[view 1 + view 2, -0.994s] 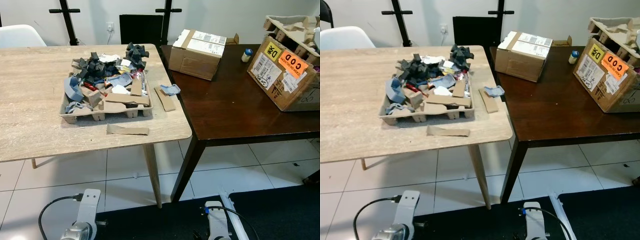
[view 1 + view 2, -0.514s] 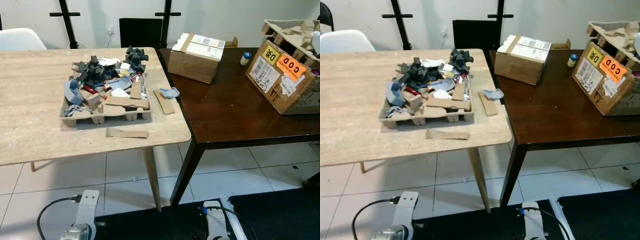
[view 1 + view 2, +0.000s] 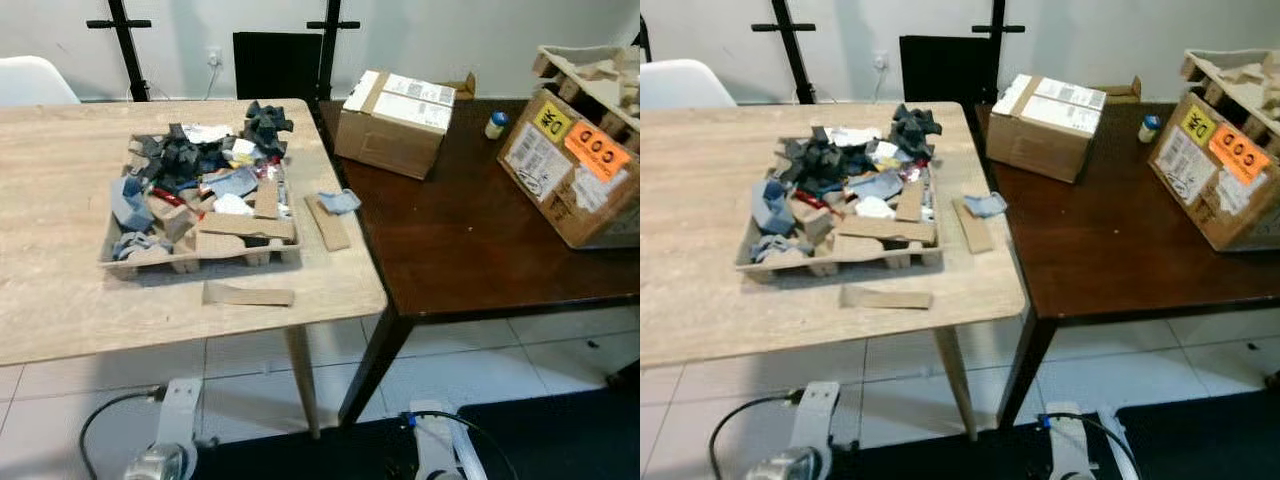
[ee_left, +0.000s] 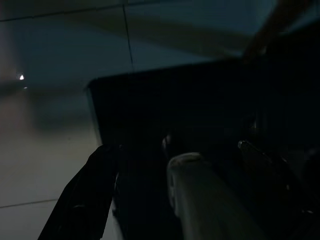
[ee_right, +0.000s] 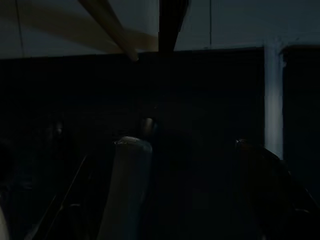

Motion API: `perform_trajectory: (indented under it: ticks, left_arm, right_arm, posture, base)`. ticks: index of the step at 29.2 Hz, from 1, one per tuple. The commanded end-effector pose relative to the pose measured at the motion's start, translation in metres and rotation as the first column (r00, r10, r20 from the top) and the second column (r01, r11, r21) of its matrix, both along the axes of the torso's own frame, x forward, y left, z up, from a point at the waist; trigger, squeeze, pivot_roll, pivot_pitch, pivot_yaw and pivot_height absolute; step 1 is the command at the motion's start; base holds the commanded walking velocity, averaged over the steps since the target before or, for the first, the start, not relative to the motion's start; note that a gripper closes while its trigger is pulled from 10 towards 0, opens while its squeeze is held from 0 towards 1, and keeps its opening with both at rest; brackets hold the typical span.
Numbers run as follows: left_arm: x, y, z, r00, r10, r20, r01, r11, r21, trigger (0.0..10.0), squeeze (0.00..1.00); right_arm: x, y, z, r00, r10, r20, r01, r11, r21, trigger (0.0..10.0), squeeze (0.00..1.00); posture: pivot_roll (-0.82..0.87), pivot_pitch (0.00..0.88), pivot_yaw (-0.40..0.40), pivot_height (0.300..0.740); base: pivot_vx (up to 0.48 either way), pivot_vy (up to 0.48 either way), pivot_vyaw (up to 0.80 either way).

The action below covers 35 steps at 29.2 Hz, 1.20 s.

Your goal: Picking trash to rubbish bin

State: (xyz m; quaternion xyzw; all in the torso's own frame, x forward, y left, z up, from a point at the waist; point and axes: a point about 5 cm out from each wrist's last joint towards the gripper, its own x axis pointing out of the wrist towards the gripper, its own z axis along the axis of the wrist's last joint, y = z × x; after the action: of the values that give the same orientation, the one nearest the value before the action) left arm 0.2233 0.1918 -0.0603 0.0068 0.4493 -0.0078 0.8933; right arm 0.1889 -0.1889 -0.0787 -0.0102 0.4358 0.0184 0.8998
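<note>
Pale counter (image 3: 60, 270) bearing pulp tray (image 3: 200, 245) heaped with scraps — gathered for binning. Both arms hang idle; each pincer — left (image 4: 175, 165), right (image 5: 185, 160) — is open and empty.

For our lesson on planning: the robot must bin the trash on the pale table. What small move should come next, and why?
Probably step closer to the pale table. Both arms hang low near the floor, the left gripper and right gripper holding nothing, while the cardboard strip and the tray of scraps lie well ahead.
</note>
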Motion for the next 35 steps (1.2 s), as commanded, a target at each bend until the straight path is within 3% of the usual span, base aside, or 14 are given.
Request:
perform_trajectory:
  ticks: [1,22,35]
  left_arm:
    - [-0.0117,0.0071,-0.0062,0.999,0.015,-0.037,-0.015,1.000,0.013,10.0,0.00]
    - [-0.0039,0.0139,0.0013,0.996,0.053,0.066,-0.056,0.997,0.045,10.0,0.00]
    - [-0.0033,0.0128,0.0009,0.998,0.040,0.056,-0.043,0.998,0.055,10.0,0.00]
  right_arm:
    - [-0.0024,0.0067,-0.0020,1.000,0.015,-0.005,-0.015,1.000,0.011,10.0,0.00]
    - [-0.0021,0.0081,-0.0020,1.000,0.017,-0.005,-0.017,1.000,0.016,10.0,0.00]
    - [-0.0034,0.0063,-0.0028,1.000,0.007,-0.017,-0.007,1.000,0.011,10.0,0.00]
  posture:
    - [0.07,0.105,-0.038,0.740]
    - [0.08,0.120,-0.038,0.740]
    - [0.07,0.120,-0.035,0.740]
  base:
    - [0.296,0.000,0.00]
    - [0.000,0.000,0.00]
    - [0.000,0.000,0.00]
